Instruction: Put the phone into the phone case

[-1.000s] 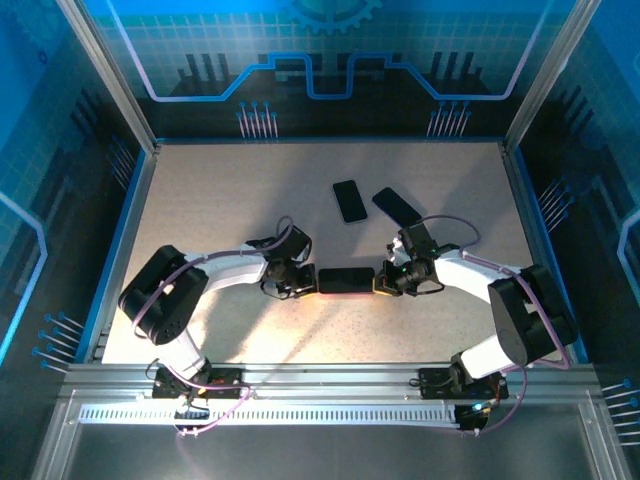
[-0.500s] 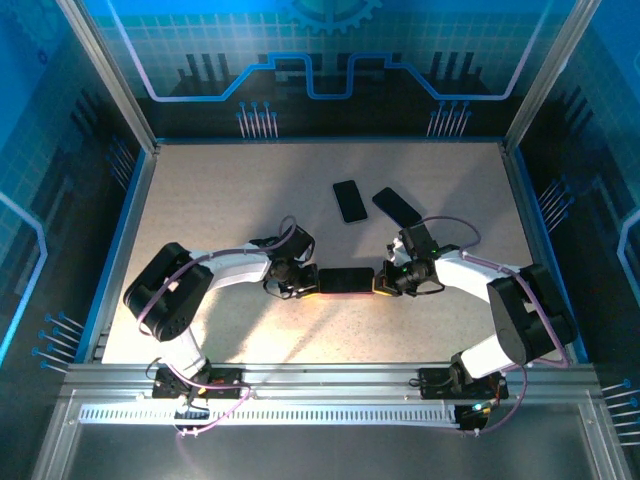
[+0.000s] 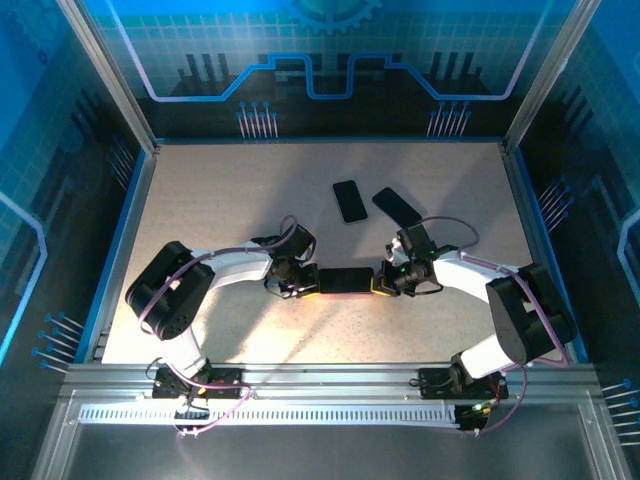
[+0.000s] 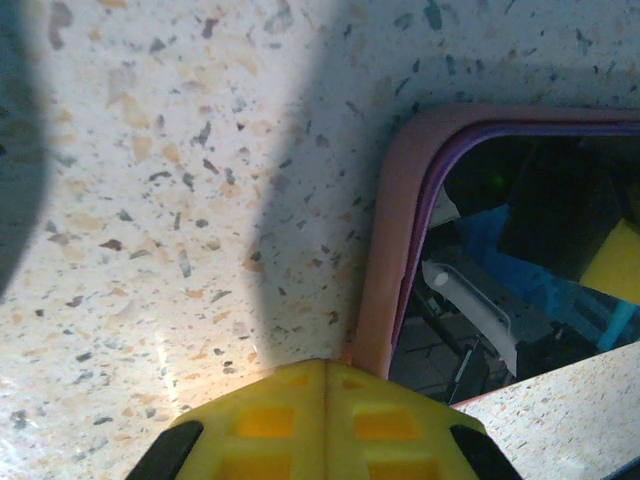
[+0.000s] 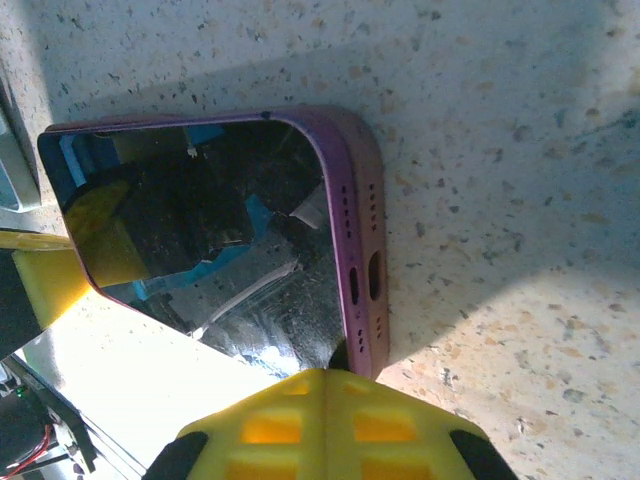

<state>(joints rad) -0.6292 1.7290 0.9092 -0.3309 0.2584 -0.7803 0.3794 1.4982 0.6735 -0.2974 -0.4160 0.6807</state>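
Phone [image 4: 520, 240] has a hand at each short end right now. The left hand [image 4: 325, 390] is closed all the way, yellow tips pressed together with nothing between them, and the tip is butted up against the end of the pink phone case [image 4: 385, 250], near a corner. The right hand [image 5: 325, 395] is the same deal: clamped together on nothing, tips touching the opposite end, the one with the charging port and speaker holes.

The phone lies screen-up in the case, flat on the speckled surface [image 4: 150, 200], roughly mid-surface between the two arms. From the left wrist you can see its purple rim tucked inside the pink lip at that corner, but I can't tell if it's seated all the way round. The dark screen mirrors the yellow fingers.

Further back there's an upright black handset [image 3: 350, 201] with a slanted black handset [image 3: 397, 207] just beside it. Both are well apart from the cased phone, but the slanted one's near end is close to the right hand.
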